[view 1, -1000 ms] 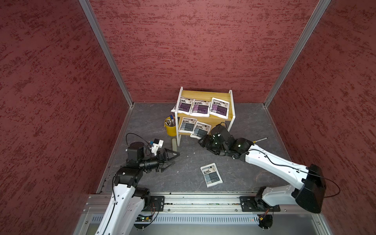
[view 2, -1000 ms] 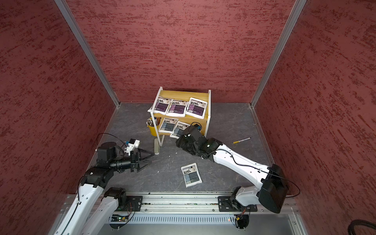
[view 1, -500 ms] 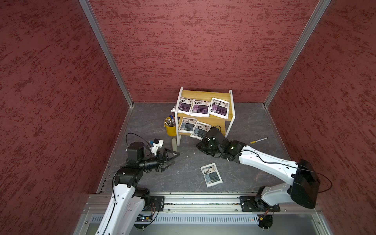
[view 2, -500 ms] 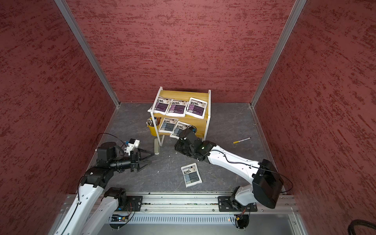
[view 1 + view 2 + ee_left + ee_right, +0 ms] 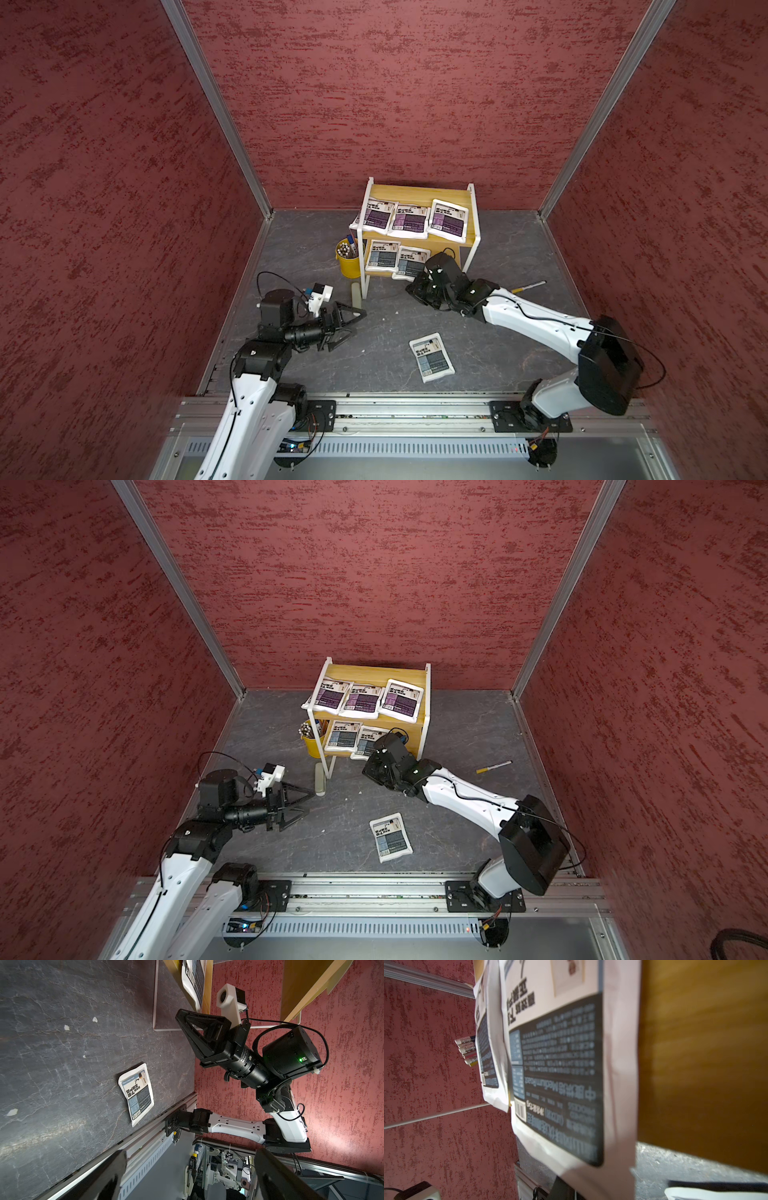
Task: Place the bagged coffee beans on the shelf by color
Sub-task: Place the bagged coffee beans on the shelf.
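Top view: floor pouch (image 5: 431, 362) apart from right hand (image 5: 411, 289).

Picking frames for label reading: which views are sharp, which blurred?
Right wrist: the white pouch with grey-blue panel is close and blurred. Left wrist: the matching pouch on the grey stone floor is crisp, with floor glare. Both top views: sharp, labels tiny.
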Motion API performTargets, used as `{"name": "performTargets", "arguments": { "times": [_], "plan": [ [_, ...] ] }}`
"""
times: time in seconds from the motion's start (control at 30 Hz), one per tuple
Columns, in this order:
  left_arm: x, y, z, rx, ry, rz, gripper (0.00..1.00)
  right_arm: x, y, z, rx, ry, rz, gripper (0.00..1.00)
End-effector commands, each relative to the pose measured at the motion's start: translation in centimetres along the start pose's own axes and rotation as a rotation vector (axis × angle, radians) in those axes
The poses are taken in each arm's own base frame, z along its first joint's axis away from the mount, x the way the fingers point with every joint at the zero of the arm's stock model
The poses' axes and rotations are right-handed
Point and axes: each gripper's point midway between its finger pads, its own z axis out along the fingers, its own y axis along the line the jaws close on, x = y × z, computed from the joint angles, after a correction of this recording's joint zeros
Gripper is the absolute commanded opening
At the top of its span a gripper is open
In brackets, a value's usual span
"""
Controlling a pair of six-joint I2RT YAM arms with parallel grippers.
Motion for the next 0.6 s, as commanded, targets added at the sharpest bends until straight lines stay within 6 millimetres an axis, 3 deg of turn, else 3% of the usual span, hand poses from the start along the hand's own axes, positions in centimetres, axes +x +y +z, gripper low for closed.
{"name": "performTargets", "arguments": {
  "times": [0.0, 0.37, 0.57],
  "plan": [
    [-0.2, 0.1, -0.1, 0.0, -0.009, 0.021, 1.0, -1.0, 1.7, -0.1, -0.051, -0.015, -0.014, 0.08],
    [-0.1, 0.3, -0.2, -0.007, -0.01, 0.019, 1.0, -1.8, 2.7, 0.7, -0.067, -0.025, -0.015, 0.08],
    [0.1, 0.8, -0.2, -0.02, -0.01, 0.02, 1.0, -1.1, 3.0, 0.6, -0.076, 0.002, -0.022, 0.1]
  ]
}}
